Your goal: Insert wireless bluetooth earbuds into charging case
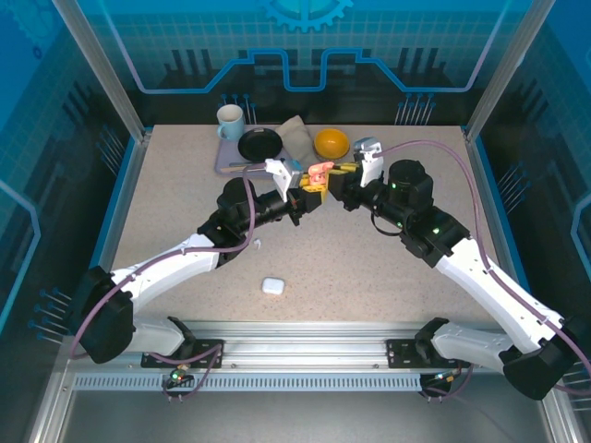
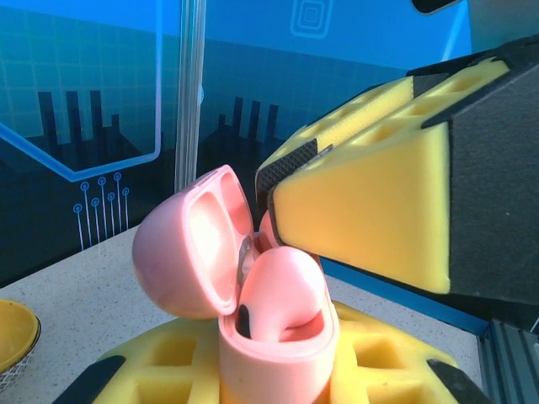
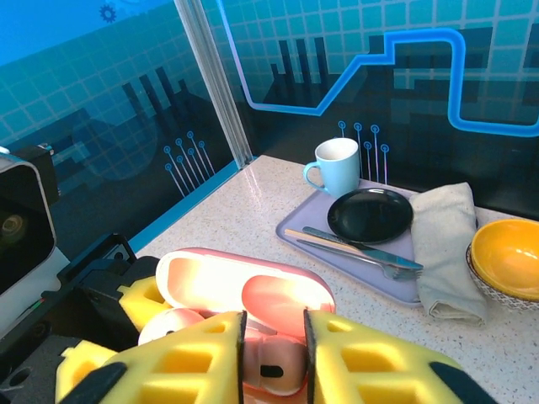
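Left gripper (image 1: 305, 187) jaws are clamped on the pink case (image 2: 278, 358), lid open, up above the middle of the desk (image 1: 369, 268); the pink earbud (image 2: 282, 282) sits part-way into its well. Right gripper (image 3: 274, 337) jaws stand nearly closed around that bud, can't tell if gripping or just touching. Looks like the seating step: next needs a straight push down, then release; white case (image 1: 271, 285) lies near the front edge.
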Available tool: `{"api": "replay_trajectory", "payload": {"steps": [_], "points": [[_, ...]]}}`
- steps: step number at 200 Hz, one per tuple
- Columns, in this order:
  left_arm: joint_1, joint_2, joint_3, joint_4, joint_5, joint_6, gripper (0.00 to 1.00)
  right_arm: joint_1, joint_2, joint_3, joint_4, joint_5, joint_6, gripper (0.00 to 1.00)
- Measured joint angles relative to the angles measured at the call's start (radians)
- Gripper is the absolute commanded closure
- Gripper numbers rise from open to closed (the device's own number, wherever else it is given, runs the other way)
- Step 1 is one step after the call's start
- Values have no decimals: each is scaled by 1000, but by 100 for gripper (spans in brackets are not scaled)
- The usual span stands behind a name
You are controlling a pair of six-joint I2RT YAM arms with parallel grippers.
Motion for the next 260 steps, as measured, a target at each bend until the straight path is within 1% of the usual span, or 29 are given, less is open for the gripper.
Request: {"api": "replay_trajectory", "payload": {"steps": [21,37,77,106,139,162,186,220,237,260], "points": [[0,1,2,2,0,0,100,0,0,0,-9,-2,-2,60],[0,2,2,6,0,0,100,0,0,0,-11,1,9,55],[0,4,2,18,0,-1,100,-8,0,11,-26,2,49,38],[0,10,2,30,0,-10,100,-54,0,50,-43,-5,93,32],[0,23,1,42,0,-23,100,-102,3,138,-72,-29,143,32],[0,24,-2,53,0,-23,100,-122,51,254,-146,-36,164,32],[0,25,-13,57,0,-19,100,-132,166,418,-269,-49,164,32],[0,37,-21,45,10,-5,100,-138,377,637,-494,-73,163,35],[0,42,-21,40,19,8,100,-138,464,696,-588,-82,160,36],[0,43,-21,30,26,17,100,-138,539,716,-684,-86,159,40]]}}
